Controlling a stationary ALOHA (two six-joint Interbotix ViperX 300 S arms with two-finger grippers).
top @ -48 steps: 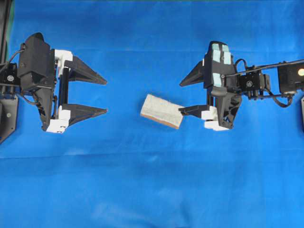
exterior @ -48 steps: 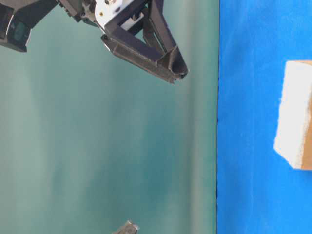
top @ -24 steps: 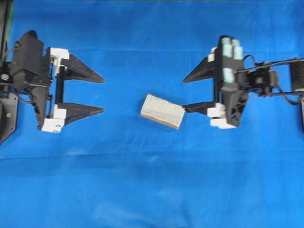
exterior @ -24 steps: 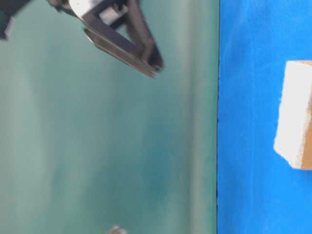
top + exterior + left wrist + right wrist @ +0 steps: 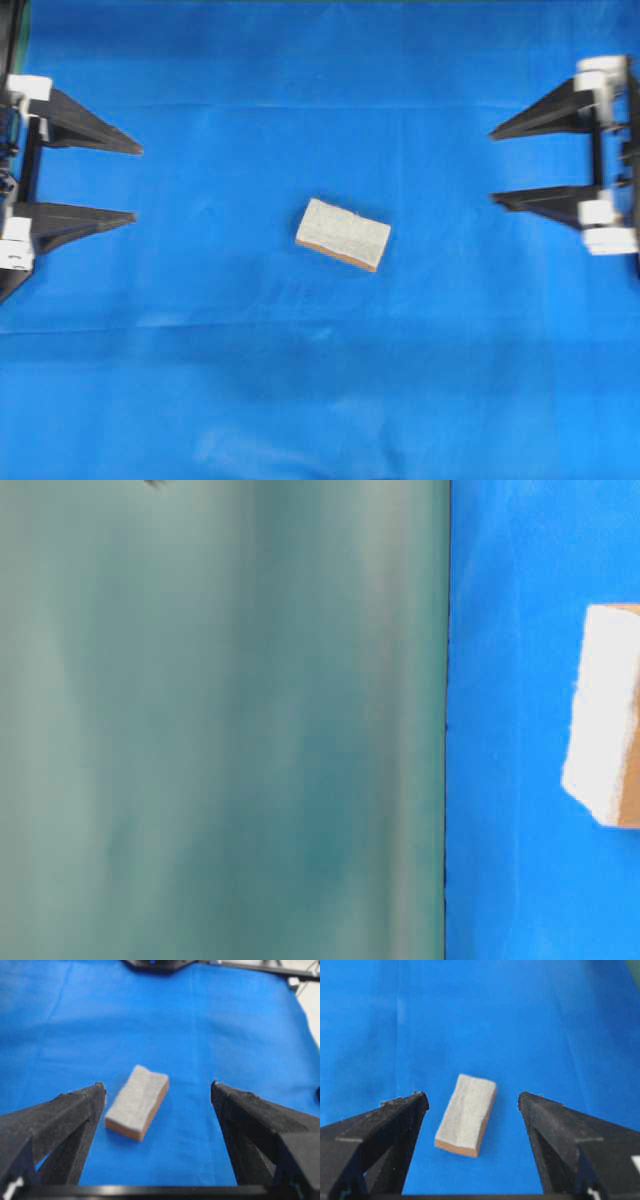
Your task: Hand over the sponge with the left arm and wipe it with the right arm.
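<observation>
The sponge [image 5: 466, 1114] lies on the blue table [image 5: 530, 1020], beyond two spread black fingers [image 5: 385, 1125], untouched.

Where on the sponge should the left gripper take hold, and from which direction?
Probably across the two long sides of the sponge, coming down from above. It lies flat on the blue cloth, grey face up, slightly skewed, so the wrist needs a small turn. The left gripper stands open and well clear, wider than the sponge's short dimension in its own wrist view.
</observation>
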